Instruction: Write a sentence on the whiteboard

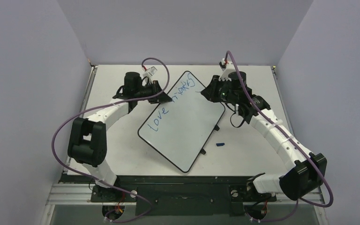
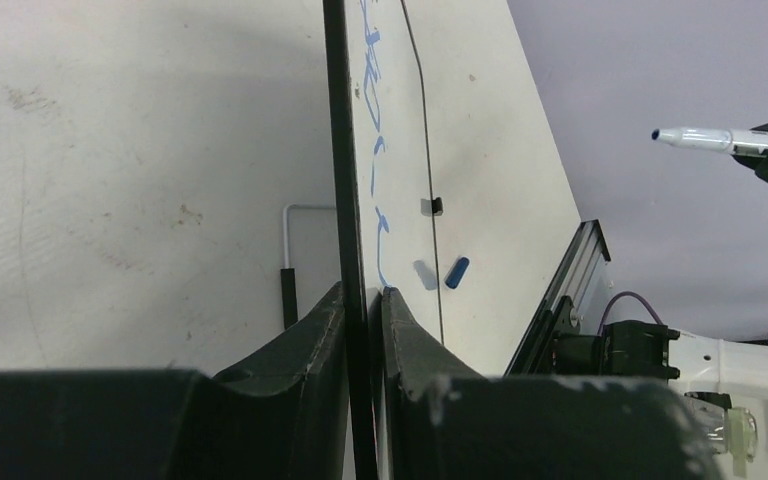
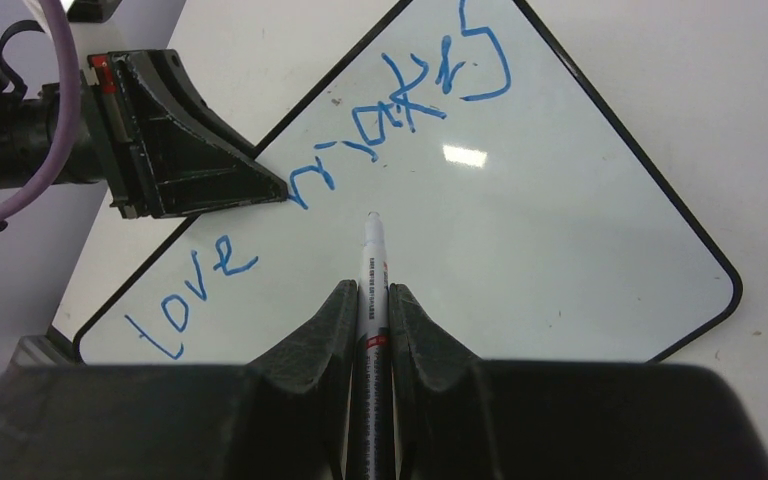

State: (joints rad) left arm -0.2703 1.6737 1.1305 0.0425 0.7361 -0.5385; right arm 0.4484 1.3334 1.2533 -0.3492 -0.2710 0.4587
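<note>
Left gripper (image 2: 363, 290): fingers straddle the black rim of the board (image 3: 520, 230) on its left edge, closed on it or very nearly. Right gripper (image 3: 370, 288): fingers clamped on the marker (image 3: 371, 260), tip pointing at bare board just below the writing. Board is tilted up diagonally over mid-table (image 1: 122, 159), one corner toward the far edge. Sentence (image 3: 305, 183): "love" plus a scrawled second word, perhaps "makes", in one slanted line. The lower half is blank, so I judge it roughly half done, with the remaining words to write. Left wrist view shows the tip in the air, clear of the board; right wrist view cannot settle that. Top view places the blue cap (image 1: 220, 144) on the table beside the board's right edge.
</note>
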